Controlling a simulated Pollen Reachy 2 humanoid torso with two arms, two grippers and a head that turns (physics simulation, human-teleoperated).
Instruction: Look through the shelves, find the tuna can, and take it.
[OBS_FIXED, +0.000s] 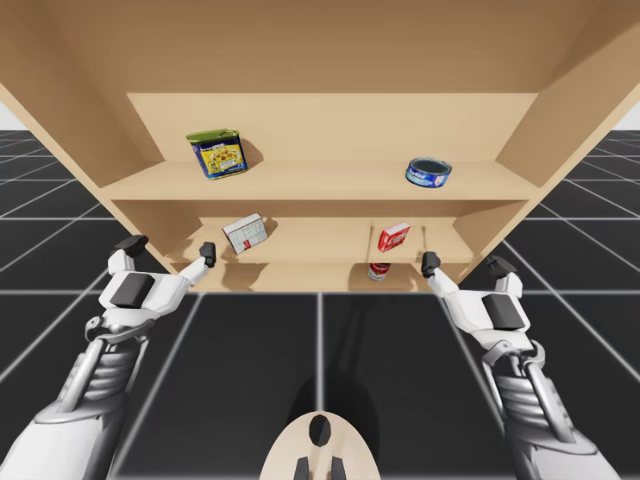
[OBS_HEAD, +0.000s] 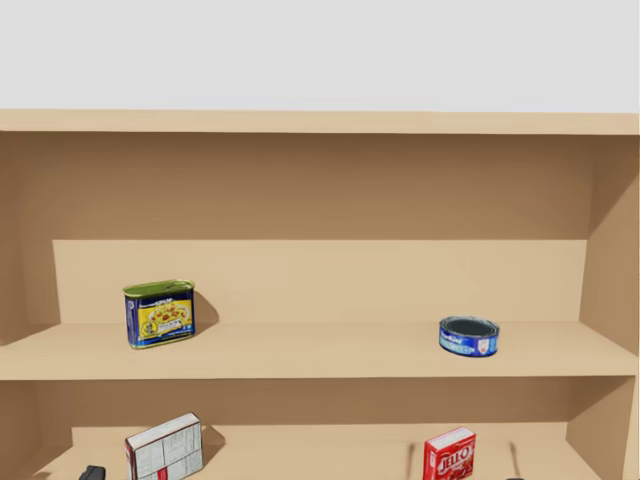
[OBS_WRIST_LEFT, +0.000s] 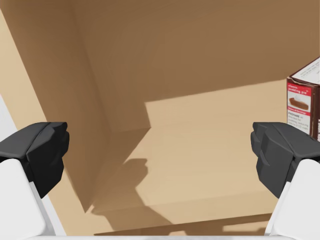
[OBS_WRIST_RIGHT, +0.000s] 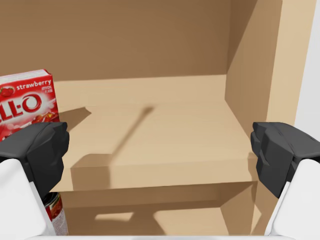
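The tuna can (OBS_FIXED: 428, 172) (OBS_HEAD: 468, 336) is a flat round blue can standing on the right side of the upper shelf. My left gripper (OBS_FIXED: 170, 248) (OBS_WRIST_LEFT: 160, 155) is open at the front left of the middle shelf, with nothing between its fingers. A white and brown box (OBS_FIXED: 244, 234) (OBS_WRIST_LEFT: 305, 97) stands just beyond it to the right. At the right end of the same shelf my right gripper (OBS_FIXED: 464, 265) (OBS_WRIST_RIGHT: 160, 155) is open and empty too. Both grippers hang one shelf below the tuna can.
A rectangular can with a green top and blue-yellow label (OBS_FIXED: 217, 153) (OBS_HEAD: 159, 313) stands on the upper shelf's left. A red box (OBS_FIXED: 393, 237) (OBS_WRIST_RIGHT: 27, 100) sits on the middle shelf beside my right gripper, with a red can (OBS_FIXED: 379, 270) on the shelf below. Shelf side walls (OBS_WRIST_RIGHT: 250, 75) flank both grippers.
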